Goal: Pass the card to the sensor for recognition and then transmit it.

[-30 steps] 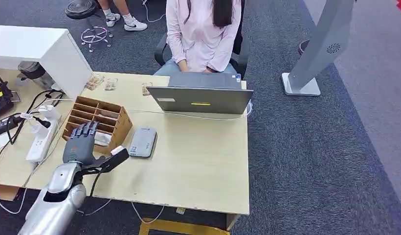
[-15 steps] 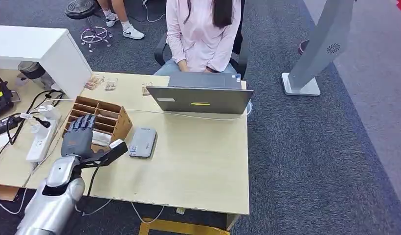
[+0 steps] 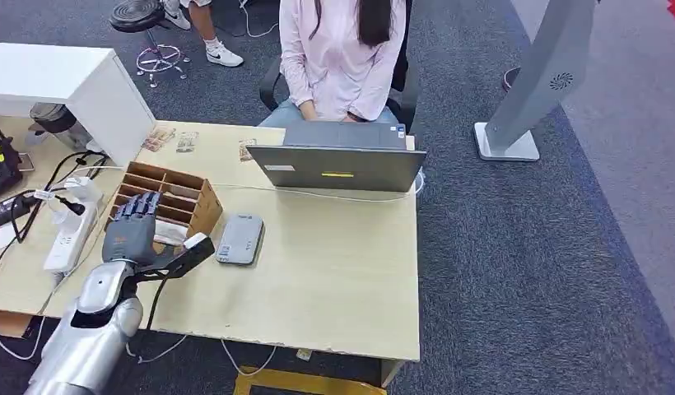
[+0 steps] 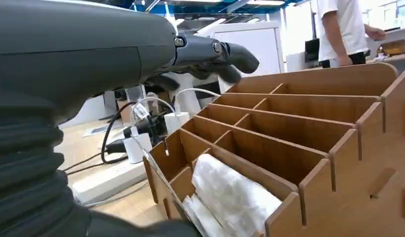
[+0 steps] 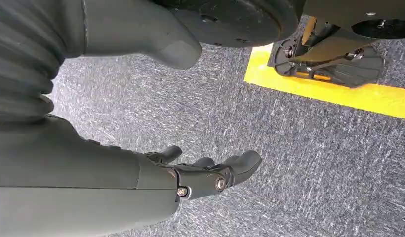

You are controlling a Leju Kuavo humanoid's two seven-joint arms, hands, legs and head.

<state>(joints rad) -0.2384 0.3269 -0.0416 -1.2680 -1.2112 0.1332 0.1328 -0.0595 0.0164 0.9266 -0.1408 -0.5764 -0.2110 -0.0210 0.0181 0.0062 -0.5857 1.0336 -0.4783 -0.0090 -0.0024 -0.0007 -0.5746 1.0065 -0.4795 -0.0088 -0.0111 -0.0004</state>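
On the desk (image 3: 334, 271), a slotted box (image 3: 165, 202) sits at centre left, a sensor (image 3: 239, 239) just right of it, a laptop (image 3: 338, 164) above, and a power strip (image 3: 71, 234) at far left. The left hand (image 3: 132, 239) overlaps the box's lower edge.

Left arm (image 3: 91, 333): silver, smooth rounded shell segments, glossy highlights. A thin black cable (image 3: 157, 304) runs along its inner side from the wrist down. Left hand (image 3: 130, 240): matte grey palm block, darker grey segmented fingers (image 3: 137, 210), thick dark thumb. In the left wrist view, a grey ribbed cover (image 4: 22, 163) sits behind the hand, with small silver screws at a finger hinge. Right hand (image 5: 141, 182): same grey shell, ribbed cover (image 5: 18, 64), dark fingers (image 5: 240, 165), round silver screw heads at the knuckle.
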